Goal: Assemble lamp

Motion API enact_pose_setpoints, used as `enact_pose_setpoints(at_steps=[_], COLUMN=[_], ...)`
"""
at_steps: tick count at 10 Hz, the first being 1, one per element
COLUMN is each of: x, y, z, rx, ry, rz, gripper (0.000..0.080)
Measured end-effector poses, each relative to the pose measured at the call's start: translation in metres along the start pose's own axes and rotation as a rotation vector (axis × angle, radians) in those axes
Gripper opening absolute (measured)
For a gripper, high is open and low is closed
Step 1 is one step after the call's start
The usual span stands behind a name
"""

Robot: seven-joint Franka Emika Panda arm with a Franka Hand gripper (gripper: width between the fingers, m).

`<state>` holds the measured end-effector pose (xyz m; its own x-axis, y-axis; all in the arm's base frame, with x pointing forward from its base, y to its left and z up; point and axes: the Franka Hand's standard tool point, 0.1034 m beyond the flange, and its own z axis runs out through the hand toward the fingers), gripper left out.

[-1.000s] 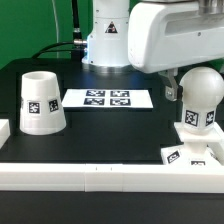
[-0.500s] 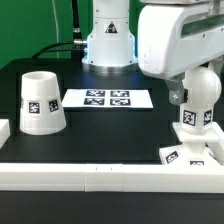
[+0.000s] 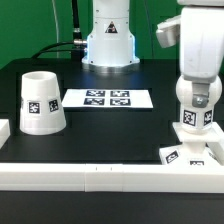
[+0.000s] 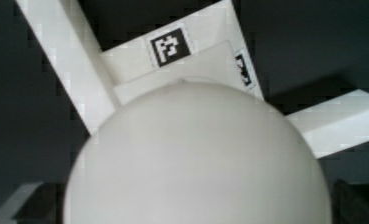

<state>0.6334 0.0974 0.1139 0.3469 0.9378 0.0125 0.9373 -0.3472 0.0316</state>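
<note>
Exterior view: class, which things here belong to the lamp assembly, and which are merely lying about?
Belong to the job: shade; bulb; base.
Just lying about: marker board; white border rail; black table.

Lamp parts, exterior view
White tapered plastic shade (image 3: 40, 102) at nine o'clock; flat white marker board (image 3: 108, 98) centre; white round-headed plastic bulb (image 3: 196, 120) upright on low square white base (image 3: 188, 153), four o'clock.

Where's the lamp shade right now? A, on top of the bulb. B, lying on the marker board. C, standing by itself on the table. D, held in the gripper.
C: the shade stands alone on the table, well apart from the bulb.
</note>
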Motion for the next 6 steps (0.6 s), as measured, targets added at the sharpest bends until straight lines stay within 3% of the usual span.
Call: enact_pose_setpoints(at_steps=[2,6], x=[-0.002,-0.011], y=[0.002,0.006], z=[0.000,0.001], rx=[-0.016,-0.021], ry=[-0.020,-0.047], rz=[-0.198,-0.460], gripper=[0.0699,0.0699])
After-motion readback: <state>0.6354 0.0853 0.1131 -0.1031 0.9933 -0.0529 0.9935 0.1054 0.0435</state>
